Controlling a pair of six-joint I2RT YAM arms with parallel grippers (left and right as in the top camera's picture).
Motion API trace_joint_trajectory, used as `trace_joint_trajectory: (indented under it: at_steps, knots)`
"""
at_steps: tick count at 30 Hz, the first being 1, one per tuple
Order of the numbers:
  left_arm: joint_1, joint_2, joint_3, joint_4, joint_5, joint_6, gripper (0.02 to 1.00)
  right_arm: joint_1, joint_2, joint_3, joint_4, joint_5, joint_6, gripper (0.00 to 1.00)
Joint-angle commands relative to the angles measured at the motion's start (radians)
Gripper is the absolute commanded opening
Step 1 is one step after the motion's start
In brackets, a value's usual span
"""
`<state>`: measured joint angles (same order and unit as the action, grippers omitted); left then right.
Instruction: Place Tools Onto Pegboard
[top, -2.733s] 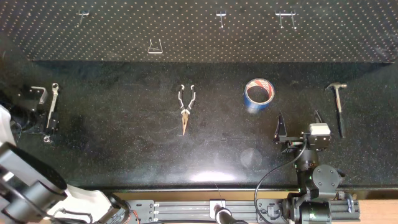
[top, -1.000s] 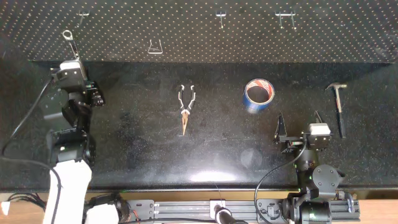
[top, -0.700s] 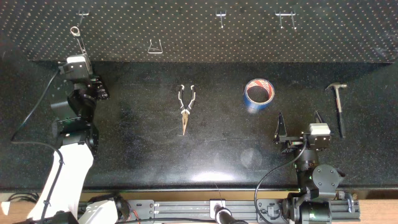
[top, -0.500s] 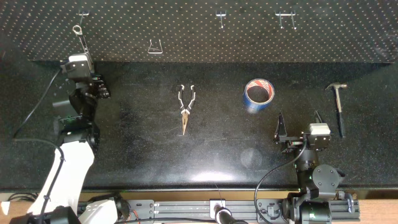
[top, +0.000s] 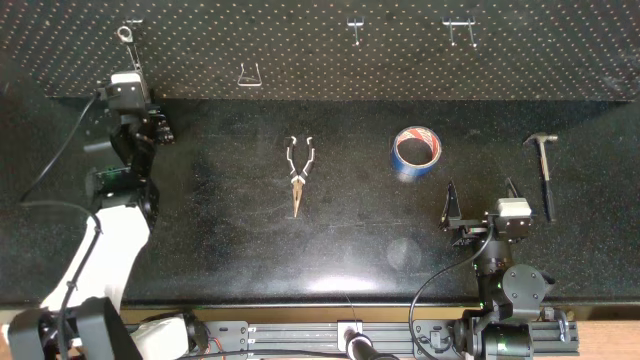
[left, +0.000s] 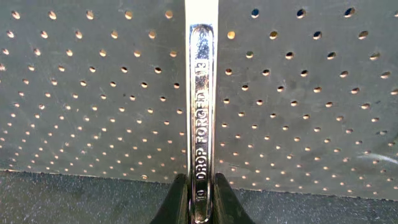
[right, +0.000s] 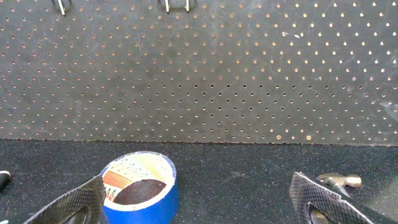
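My left gripper (top: 134, 78) is shut on a chrome wrench (top: 128, 50) and holds it upright against the pegboard (top: 320, 55), the ring end just below the far-left hook (top: 133, 22). In the left wrist view the wrench shaft (left: 202, 93) rises from between the closed fingers of the left gripper (left: 201, 200). My right gripper (top: 482, 200) rests open low on the table's right side, near the blue tape roll (top: 416, 150); its wrist view shows the tape roll (right: 140, 186) and the hammer head (right: 339, 181).
Pliers (top: 298, 172) lie mid-table and a hammer (top: 543, 165) at the far right. The pegboard carries a triangular wire hook (top: 249, 75), a middle hook (top: 354, 28) and a double hook (top: 459, 30).
The left arm picked the wrench up from the table's left side and raised it to the pegboard, moving its ring end up toward the far-left hook. The right arm stayed still.
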<state>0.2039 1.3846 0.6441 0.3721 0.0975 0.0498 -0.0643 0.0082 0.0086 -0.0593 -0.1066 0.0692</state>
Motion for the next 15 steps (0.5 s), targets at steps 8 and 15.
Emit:
trace_joint_trajectory:
  at_steps: [8, 15]
  knots:
    - [-0.002, 0.064, 0.045, 0.01, -0.011, 0.018, 0.897, 0.002, -0.007, -0.005, -0.002, -0.006, -0.003, 0.976]
    - [-0.04, -0.397, 0.045, -0.913, 0.017, -0.208, 0.996, 0.002, -0.007, -0.005, -0.002, -0.006, -0.003, 0.976]
